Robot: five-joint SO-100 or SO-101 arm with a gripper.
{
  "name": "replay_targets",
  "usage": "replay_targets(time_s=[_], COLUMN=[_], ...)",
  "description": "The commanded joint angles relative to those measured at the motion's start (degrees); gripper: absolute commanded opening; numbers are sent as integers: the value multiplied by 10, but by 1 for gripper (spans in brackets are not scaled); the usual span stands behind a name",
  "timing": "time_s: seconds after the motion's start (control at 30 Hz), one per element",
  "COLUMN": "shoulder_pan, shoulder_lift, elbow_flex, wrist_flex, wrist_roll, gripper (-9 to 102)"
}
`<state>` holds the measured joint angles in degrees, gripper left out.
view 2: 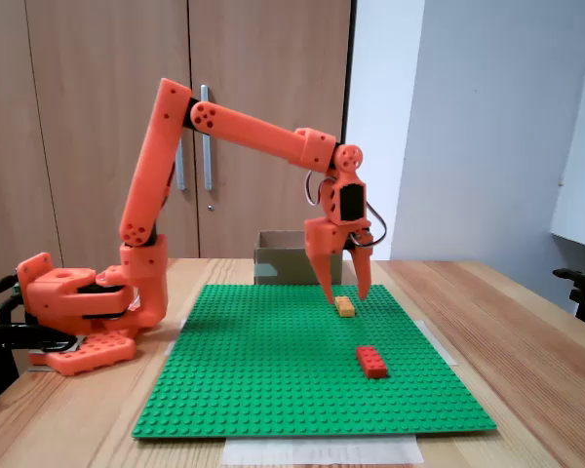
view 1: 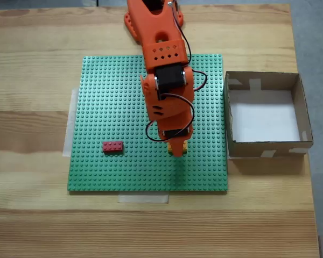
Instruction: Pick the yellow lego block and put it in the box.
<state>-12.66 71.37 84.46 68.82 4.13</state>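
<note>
The yellow lego block [view 2: 345,307] lies on the green baseplate [view 2: 273,380], toward its far side in the side-on fixed view. My orange gripper [view 2: 346,292] hangs open right over it, one fingertip on each side, tips just above or level with the block's top. I cannot tell whether they touch it. From above, the gripper [view 1: 177,149] covers most of the block, leaving a yellow sliver [view 1: 184,144]. The box [view 1: 266,115], brown cardboard with a white floor, sits just right of the baseplate [view 1: 107,97] in the top-down fixed view and behind the arm as the box [view 2: 281,265] in the side-on view.
A red brick [view 1: 113,146] lies on the baseplate left of the gripper in the top-down fixed view, and nearer the camera as the red brick [view 2: 372,362] in the side-on view. The arm's base [view 2: 78,312] stands on the wooden table [view 1: 32,226].
</note>
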Motion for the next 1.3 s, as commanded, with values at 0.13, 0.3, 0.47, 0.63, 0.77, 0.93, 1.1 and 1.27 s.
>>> replay_targets(time_s=[0.13, 0.3, 0.47, 0.63, 0.77, 0.93, 1.1, 1.27], shoulder_pan=[-3, -6, -6, -5, 0, 1, 3, 3], shoulder_lift=[-1, -11, -15, -14, -11, -8, -6, -2], elbow_flex=[4, 4, 2, -1, -3, -3, -3, -3], wrist_flex=[-20, -21, -19, -15, -21, -22, -23, -19], wrist_roll=[3, 2, -4, -5, -8, -14, -21, -28], gripper=[21, 19, 16, 13, 12, 8, 6, 4])
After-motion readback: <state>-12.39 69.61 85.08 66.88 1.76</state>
